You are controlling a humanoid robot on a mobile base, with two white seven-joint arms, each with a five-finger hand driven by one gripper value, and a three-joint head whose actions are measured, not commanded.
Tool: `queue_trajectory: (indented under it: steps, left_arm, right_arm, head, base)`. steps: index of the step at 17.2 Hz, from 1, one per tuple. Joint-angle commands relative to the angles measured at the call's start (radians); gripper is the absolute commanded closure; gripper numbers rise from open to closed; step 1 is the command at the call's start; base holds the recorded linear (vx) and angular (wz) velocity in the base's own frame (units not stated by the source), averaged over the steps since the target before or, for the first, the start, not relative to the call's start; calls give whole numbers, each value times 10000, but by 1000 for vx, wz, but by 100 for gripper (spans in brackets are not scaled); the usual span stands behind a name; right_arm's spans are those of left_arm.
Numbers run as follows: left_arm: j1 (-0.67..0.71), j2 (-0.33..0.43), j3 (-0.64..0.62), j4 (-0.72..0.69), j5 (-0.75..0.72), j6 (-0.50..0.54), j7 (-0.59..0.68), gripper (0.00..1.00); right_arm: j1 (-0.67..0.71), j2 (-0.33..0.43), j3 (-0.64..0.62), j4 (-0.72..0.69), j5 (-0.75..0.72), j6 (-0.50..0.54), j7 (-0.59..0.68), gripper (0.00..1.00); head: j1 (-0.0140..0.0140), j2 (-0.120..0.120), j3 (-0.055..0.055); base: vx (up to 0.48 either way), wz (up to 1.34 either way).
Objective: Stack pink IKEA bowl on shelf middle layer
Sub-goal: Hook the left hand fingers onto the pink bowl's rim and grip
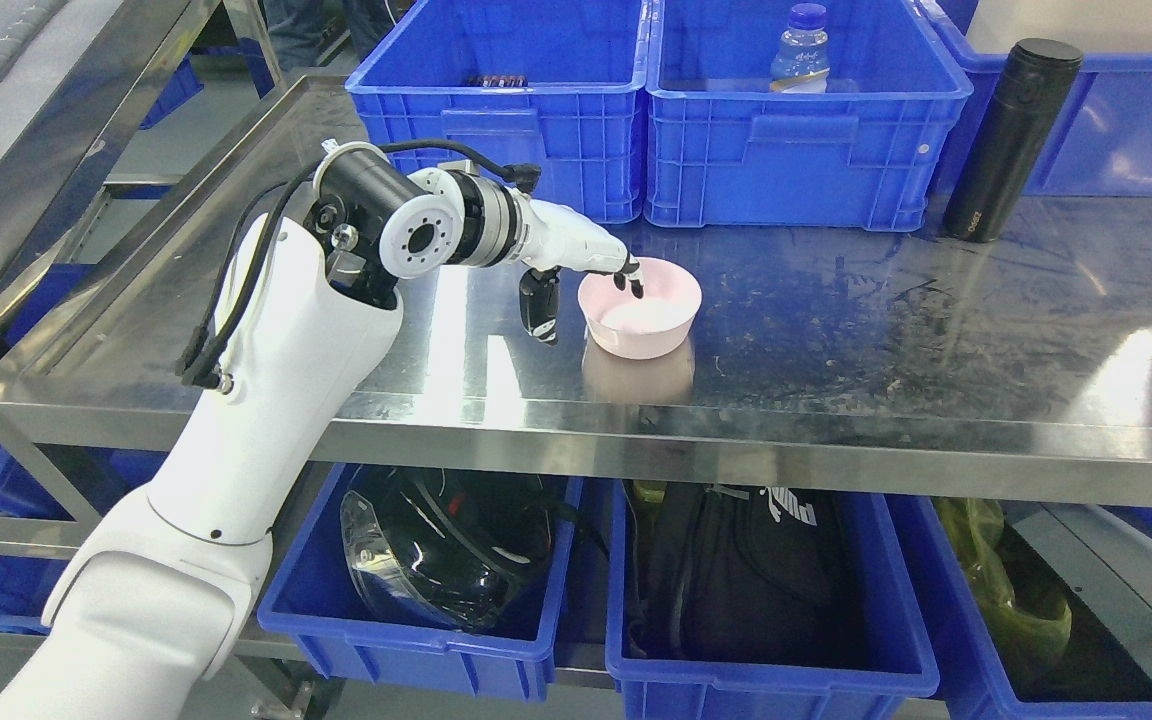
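My left robot hand [586, 275] is reaching in from the left across the steel shelf [836, 330]. Its fingers [628, 275] hook over the near-left rim of the pink bowl [640, 312], with dark fingertips dipping inside, while the thumb [539, 308] hangs down outside, just left of the bowl wall. It looks to me like an open grip astride the rim, not clamped on it. The bowl sits upright on the shelf surface, toward the front edge and a little right of centre in my view, its reflection showing in the metal below it. I see only one pink bowl.

Behind the bowl, along the back of the same layer, stand two blue crates: the left crate [506, 110] and the right crate [806, 120], the latter holding a plastic bottle [800, 55] with a blue cap. A tall black flask [1008, 140] stands upright to the right of them, well apart from the bowl, with a further blue crate [1126, 130] behind it.

On the layer beneath, more blue bins sit side by side: one with a black helmet [446, 550], the next with a black bag [736, 570].
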Motion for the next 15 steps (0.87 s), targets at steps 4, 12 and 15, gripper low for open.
queue_trajectory:
  steps: [4, 12, 15]
  left_arm:
    - [216, -199, -542, 590, -520, -58, 88, 20]
    - [385, -1301, -82, 1832, -1012, -457, 457, 28]
    - [708, -1901, 179, 2078, -951, -594, 487, 42]
  right_arm:
    - [46, -175, 0, -175, 0, -7, -4, 0]
    - [46, -175, 0, -175, 0, -7, -4, 0]
    - [46, -175, 0, -175, 0, -7, -4, 0]
  head:
    - [0, 0, 0]
    - [0, 0, 0]
    - [0, 0, 0]
  base:
    - [0, 0]
    - [0, 0]
    - [0, 0]
